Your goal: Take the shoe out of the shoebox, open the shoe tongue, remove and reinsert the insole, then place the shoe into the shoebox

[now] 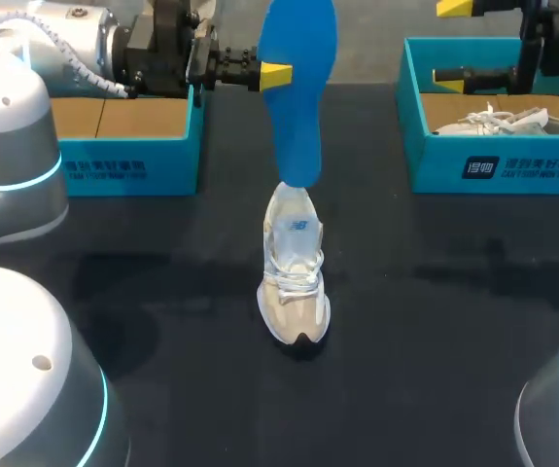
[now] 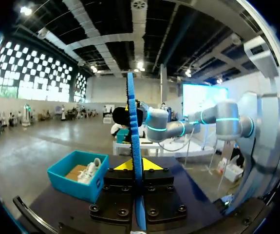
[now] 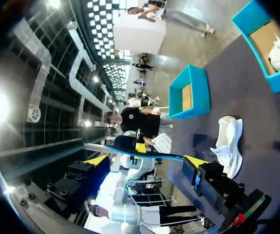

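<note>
While in left hand (image 1: pixel 287 75), insole (image 1: pixel 300 117) top out of view.

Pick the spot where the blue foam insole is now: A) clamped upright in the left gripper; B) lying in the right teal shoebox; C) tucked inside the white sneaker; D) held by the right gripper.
A: the blue foam insole is pinched upright in the left gripper, its lower end at the heel of the white sneaker.

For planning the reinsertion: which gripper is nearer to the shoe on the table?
Left. The left gripper holds the blue insole upright over the far end of the shoe; the right gripper is open, farther away over the right shoebox.
</note>
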Controlling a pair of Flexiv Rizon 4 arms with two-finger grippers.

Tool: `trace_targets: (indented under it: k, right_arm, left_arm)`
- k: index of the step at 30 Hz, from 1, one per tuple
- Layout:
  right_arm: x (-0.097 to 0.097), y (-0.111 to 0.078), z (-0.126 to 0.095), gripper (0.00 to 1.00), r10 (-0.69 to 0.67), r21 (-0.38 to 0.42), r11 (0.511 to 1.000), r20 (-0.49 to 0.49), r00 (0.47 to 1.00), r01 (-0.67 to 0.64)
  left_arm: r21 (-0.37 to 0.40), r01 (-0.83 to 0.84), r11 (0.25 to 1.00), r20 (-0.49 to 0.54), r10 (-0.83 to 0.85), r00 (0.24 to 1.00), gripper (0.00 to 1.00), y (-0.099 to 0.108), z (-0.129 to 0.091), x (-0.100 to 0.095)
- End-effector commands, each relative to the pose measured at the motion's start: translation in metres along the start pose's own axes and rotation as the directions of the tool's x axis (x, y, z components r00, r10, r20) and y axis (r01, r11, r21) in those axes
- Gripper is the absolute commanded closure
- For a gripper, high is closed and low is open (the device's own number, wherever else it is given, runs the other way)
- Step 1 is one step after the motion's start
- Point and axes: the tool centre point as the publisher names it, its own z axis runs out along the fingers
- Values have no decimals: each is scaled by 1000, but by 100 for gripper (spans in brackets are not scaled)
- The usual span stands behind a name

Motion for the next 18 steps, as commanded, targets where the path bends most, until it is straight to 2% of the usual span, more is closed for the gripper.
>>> trace_targets:
  k: [1,5,7,9,10,18]
  right_arm:
    - [0,0,1,0,1,0,1000,3,1000,-1]
    - [0,0,1,0,1,0,1000,3,1000,-1]
    - [0,0,1,0,1,0,1000,3,1000,-1]
    - [0,0,1,0,1,0,1000,3,1000,-1]
    - [0,0,1,0,1,0,1000,3,1000,-1]
    - [0,0,1,0,1,0,1000,3,1000,-1]
  left_arm:
    - [-4,230,973,-9,-230,973,100,-1,0,-3]
    - [11,407,913,-21,-407,913,100,-4,-3,-6]
    - [-6,474,881,-26,-474,880,100,-4,-3,-7]
    - [-11,586,810,-57,-586,808,100,-4,-4,-9]
    - [-11,600,800,-57,-599,799,100,-4,-4,-9]
    - [-45,818,573,-129,-816,564,100,1,1,-10]
